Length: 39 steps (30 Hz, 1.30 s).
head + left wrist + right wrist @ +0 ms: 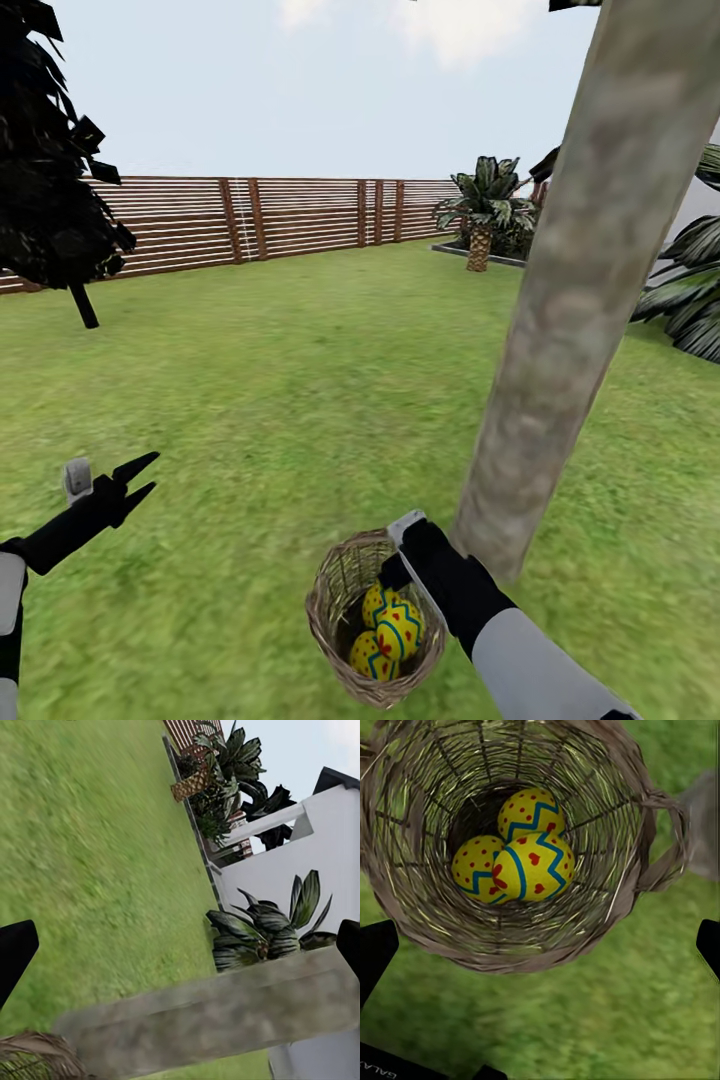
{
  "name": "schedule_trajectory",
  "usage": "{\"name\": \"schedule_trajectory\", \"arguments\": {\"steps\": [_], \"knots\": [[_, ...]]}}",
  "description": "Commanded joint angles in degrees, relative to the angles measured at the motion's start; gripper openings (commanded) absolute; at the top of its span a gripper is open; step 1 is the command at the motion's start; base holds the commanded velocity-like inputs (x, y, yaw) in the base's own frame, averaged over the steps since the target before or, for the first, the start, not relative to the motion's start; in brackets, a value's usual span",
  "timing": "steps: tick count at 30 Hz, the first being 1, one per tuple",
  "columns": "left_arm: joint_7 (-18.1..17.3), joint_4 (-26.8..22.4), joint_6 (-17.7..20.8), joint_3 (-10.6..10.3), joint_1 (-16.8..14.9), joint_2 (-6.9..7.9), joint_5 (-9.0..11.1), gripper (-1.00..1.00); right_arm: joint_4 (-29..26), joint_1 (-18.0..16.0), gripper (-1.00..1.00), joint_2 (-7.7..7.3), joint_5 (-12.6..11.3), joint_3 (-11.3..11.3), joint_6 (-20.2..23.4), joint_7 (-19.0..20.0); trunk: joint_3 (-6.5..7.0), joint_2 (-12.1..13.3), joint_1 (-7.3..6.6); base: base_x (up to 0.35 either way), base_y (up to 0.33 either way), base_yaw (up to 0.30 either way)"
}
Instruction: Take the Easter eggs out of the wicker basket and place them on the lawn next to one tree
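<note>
Eggs [517,847]: all three bunched in the basket [330,610] bottom, touching; long axes unclear.
Basket: upright on the lawn [300,380], mouth open upward, just beside the tree [570,300] trunk.
Right end effector [398,572]: over the basket's trunk-side rim, fingers spread wide, empty.
Left end effector [140,478]: apart over grass, fingers parted, empty.
Room: open grass to the fence [250,220].

Rough open-weave wicker basket [607,900], smooth glossy painted eggs [534,866], mottled rough tree trunk [580,290], slatted wooden fence [300,220]
</note>
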Motion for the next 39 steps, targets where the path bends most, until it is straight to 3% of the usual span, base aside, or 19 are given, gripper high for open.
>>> {"name": "schedule_trajectory", "arguments": {"steps": [1, 12, 17, 31, 39], "knots": [[-0.25, 0.01, 0.23, 0.08, -0.06, -0.01, -0.12, 1.00, -0.04, -0.04, 1.00, -0.03, 0.51, 0.08, 0.16, 0.39, -0.06, -0.03, 0.03, 0.294, 0.000, 0.001], [-0.25, 0.02, 0.20, 0.36, -0.06, -0.10, -0.07, 1.00, 1.70, -0.04, 1.00, -0.08, 0.35, 0.13, -1.33, 0.39, -0.06, -0.03, 0.03, 0.333, 0.000, 0.000], [-0.25, 0.02, 0.19, 0.37, -0.06, -0.35, -0.07, 1.00, 3.34, -0.04, 1.00, 0.08, 0.38, 0.14, -4.19, 0.49, -0.06, -0.03, 0.03, 0.227, 0.000, 0.000], [-0.25, 0.05, 0.17, 0.53, -0.06, -1.02, -0.07, 1.00, 3.84, 0.05, 1.00, 0.27, 0.43, 0.20, -5.19, 1.01, -0.06, -0.03, 0.03, 0.011, 0.000, 0.000], [-0.31, 3.41, 0.19, 0.76, -0.06, -0.81, 0.01, 1.00, 3.84, 0.05, 1.00, 0.35, 0.35, 0.15, -5.02, 1.09, -0.06, -0.03, 0.03, -0.236, 0.099, 0.000]]}}
